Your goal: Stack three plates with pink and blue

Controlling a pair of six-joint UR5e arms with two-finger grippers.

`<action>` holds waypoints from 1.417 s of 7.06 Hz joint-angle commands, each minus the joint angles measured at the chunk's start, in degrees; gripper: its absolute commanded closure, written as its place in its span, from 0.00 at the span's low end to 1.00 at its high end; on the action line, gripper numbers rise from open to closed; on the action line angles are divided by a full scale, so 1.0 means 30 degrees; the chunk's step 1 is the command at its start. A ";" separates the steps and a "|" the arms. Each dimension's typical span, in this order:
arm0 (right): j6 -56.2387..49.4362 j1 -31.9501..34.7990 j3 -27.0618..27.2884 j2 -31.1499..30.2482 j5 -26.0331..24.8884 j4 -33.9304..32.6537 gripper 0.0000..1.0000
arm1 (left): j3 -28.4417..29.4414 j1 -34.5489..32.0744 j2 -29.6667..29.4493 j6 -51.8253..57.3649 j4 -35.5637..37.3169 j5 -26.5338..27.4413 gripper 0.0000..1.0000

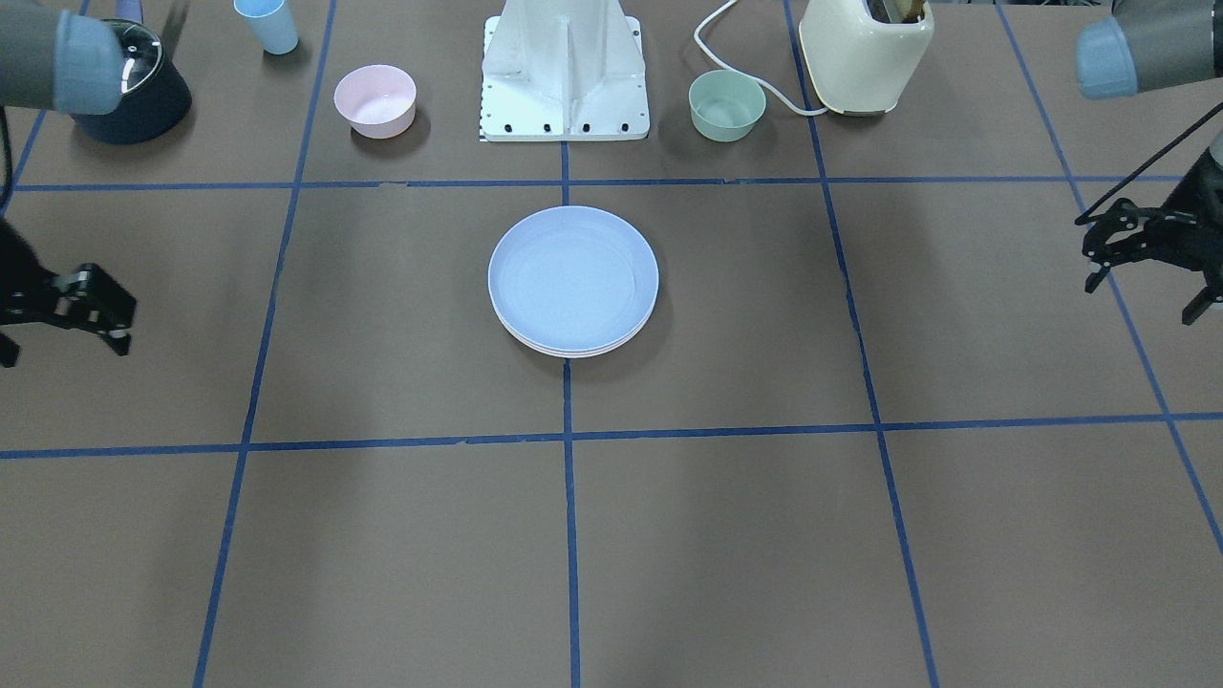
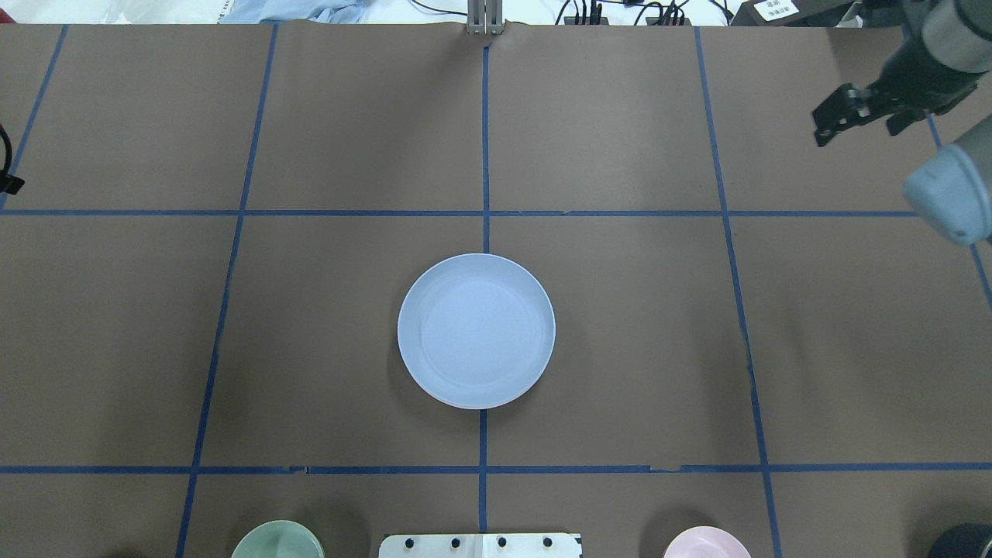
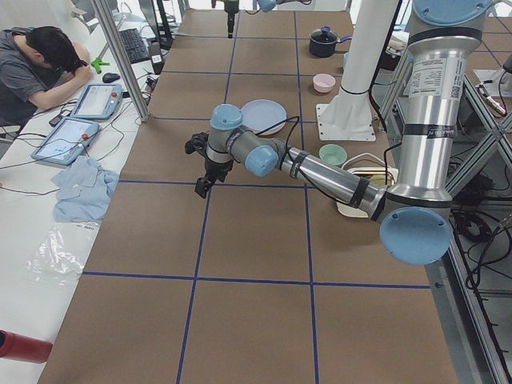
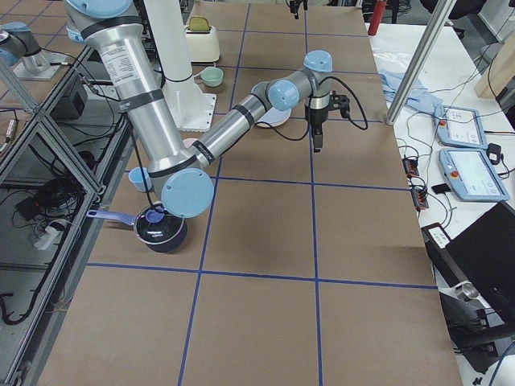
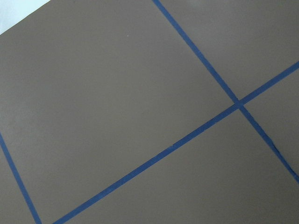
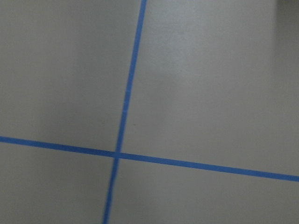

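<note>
The blue plate (image 1: 573, 277) lies on top of a stack at the table's middle; it also shows in the overhead view (image 2: 476, 329). Pale rims of plates under it (image 1: 576, 353) show at the stack's near edge; I cannot tell their colours, and no pink plate shows. My left gripper (image 1: 1144, 299) hovers open and empty far to the stack's side, over bare table. My right gripper (image 1: 65, 352) is open and empty at the opposite side, and shows in the overhead view (image 2: 859, 133). Both wrist views show only table and blue tape.
By the robot base (image 1: 566, 72) stand a small pink bowl (image 1: 375, 99), a small green bowl (image 1: 726, 105), a light-blue cup (image 1: 268, 24), a dark pot (image 1: 134, 81) and a cream toaster (image 1: 865, 53). A person (image 3: 40, 68) sits beyond the table's far edge.
</note>
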 commanded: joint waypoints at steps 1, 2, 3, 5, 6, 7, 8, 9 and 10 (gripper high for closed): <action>-0.7155 0.3358 -0.1082 -0.2822 0.0821 -0.0013 0.00 | 0.1389 -0.3255 0.0831 0.3805 0.0960 -0.1590 0.00; -0.8778 0.4619 -0.1377 -0.4199 0.1257 0.0132 0.00 | 0.2179 -0.4578 0.0897 0.5397 0.1600 -0.1683 0.00; -0.9026 0.5356 -0.1409 -0.5575 0.1290 0.0192 0.00 | 0.2303 -0.5519 0.0868 0.5500 0.3405 -0.1741 0.00; -0.8913 0.6267 -0.1409 -0.7663 0.1231 0.0396 0.00 | 0.2100 -0.5996 0.0866 0.5237 0.5151 -0.1596 0.00; -0.8853 0.6330 -0.1380 -0.8133 0.1348 0.0426 0.00 | 0.2680 -0.6113 0.0897 0.5150 0.5210 -0.1596 0.00; -0.8766 0.6331 -0.1090 -0.8573 0.1494 0.0601 0.00 | 0.3294 -0.6143 0.1013 0.4946 0.5065 -0.1683 0.00; -0.8765 0.6360 -0.0826 -0.8723 0.1495 0.0660 0.00 | 0.3040 -0.6144 0.1566 0.4944 0.5006 -0.1712 0.00; -0.8736 0.6360 -0.0707 -0.8666 0.1524 0.0690 0.00 | 0.3037 -0.6144 0.1542 0.4944 0.4976 -0.1713 0.00; -0.8765 0.6360 -0.0561 -0.8637 0.1525 0.0661 0.00 | 0.2457 -0.6115 0.1484 0.4857 0.5005 -0.1626 0.00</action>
